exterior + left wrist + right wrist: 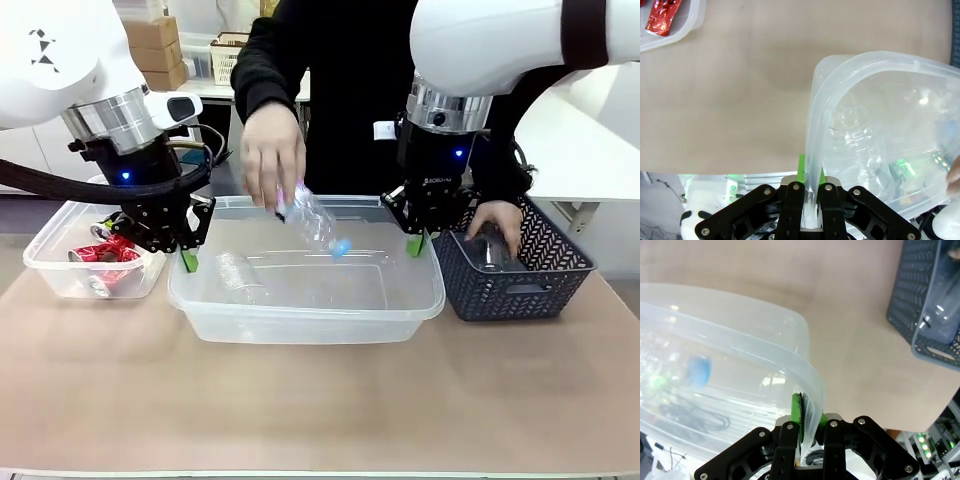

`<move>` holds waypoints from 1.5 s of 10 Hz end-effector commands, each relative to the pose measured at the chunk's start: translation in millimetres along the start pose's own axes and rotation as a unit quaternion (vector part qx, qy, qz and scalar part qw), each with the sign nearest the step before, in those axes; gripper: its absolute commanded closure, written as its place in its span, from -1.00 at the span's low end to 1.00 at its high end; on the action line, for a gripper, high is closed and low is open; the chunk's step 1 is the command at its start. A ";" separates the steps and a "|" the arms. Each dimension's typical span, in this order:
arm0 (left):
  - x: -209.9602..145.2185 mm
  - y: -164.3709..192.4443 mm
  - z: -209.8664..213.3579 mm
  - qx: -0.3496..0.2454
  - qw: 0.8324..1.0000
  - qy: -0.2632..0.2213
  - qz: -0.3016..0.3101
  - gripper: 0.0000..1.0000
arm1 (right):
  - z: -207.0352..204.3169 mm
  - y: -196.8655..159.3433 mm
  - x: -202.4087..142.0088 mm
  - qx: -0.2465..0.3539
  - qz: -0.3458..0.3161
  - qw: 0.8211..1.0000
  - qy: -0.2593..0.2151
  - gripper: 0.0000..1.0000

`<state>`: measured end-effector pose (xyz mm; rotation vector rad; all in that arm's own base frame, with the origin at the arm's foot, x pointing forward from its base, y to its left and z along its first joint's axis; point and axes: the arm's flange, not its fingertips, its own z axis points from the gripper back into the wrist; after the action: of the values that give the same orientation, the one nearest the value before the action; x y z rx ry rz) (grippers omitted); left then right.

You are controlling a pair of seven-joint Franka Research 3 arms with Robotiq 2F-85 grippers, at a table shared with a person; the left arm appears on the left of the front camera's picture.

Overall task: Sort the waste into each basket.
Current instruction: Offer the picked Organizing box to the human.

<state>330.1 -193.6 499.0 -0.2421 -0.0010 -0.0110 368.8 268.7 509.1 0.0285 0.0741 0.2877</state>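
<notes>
Crushed red cans (105, 252) lie in a small clear tub (50, 268) at the left; one red can (661, 15) shows in the left wrist view. A person's hand holds a clear bottle (312, 218) with a blue cap (341, 247) over the large clear tub (300, 315). Another clear bottle (240, 272) lies inside that tub. My left gripper (188, 258) is shut on the large tub's left rim (812, 150). My right gripper (414, 243) is shut on its right rim (807, 385).
A dark lattice basket (500, 290) stands at the right with a clear bottle (940, 315) in it, and the person's other hand (497, 222) reaches into it. Bare table lies in front of the tubs.
</notes>
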 end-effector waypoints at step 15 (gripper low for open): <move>-0.1 1.0 1.3 0.004 1.000 -0.003 0.004 1.00 | 1.0 3.0 -5.3 0.006 0.000 1.000 0.003 1.00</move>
<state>330.1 -193.5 498.7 -0.2416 0.0000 -0.0110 368.7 268.7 508.9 0.0285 0.0746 0.2876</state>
